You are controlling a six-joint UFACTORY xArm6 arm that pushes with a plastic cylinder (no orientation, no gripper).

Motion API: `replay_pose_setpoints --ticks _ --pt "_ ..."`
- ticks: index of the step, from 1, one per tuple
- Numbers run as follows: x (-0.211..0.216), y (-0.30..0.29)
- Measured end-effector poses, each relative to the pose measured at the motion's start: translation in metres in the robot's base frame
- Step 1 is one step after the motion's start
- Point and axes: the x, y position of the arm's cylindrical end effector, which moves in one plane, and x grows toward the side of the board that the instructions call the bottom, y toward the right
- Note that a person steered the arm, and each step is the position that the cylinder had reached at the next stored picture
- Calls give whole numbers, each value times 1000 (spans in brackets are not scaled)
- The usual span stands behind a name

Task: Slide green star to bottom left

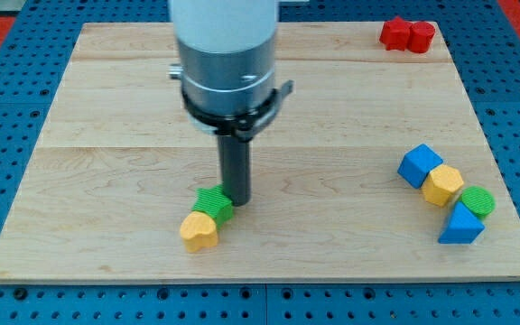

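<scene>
Camera view shows you my tip, no jaws, touching the green star lower centre on its right, so pushing left also shoves the touching yellow block.

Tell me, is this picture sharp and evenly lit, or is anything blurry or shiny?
In the camera view, light is even and soft, with only faint shadows under the blocks; the wooden board shows no strong glare. The pale arm housing at the view's top looks slightly washed out. My tip beside the green star and the yellow block are reasonably sharp.
</scene>
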Motion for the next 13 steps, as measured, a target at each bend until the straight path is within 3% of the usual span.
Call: replay_pose_setpoints --ticks 1,5,9,10,13 --pt "0 -28" --pt "29 -5" --pt "9 -124" --pt "-16 -129" --pt "-2 -137"
